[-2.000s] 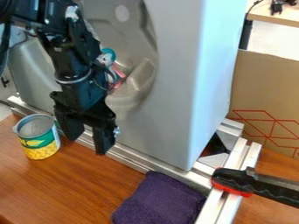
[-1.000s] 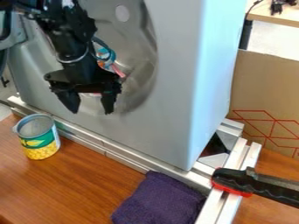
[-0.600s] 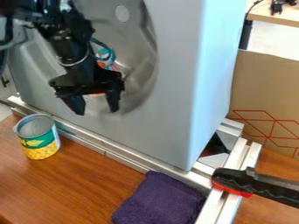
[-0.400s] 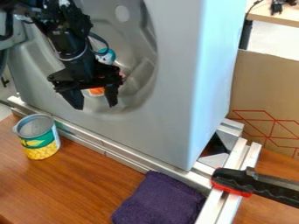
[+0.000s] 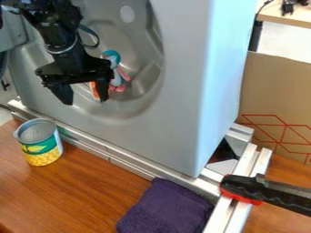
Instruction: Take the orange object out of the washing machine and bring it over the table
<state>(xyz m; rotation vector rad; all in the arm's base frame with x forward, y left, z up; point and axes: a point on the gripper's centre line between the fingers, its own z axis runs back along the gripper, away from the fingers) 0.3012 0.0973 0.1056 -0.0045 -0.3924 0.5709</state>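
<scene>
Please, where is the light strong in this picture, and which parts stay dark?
Camera view: a pale sheen runs down the right side of the grey cabinet; the floor at upper right is almost white; the gripper and purple towel stay dark.

A green-yellow cylindrical metal can point(image 5: 41, 149) stands left of a folded purple cloth point(image 5: 167, 210), before a boxy grey basin point(image 5: 182, 104) holding a teal-pink figure-shaped toy point(image 5: 116, 77).

Brown cardboard panel point(image 5: 276, 95) beside pale floor point(image 5: 282, 40).
</scene>
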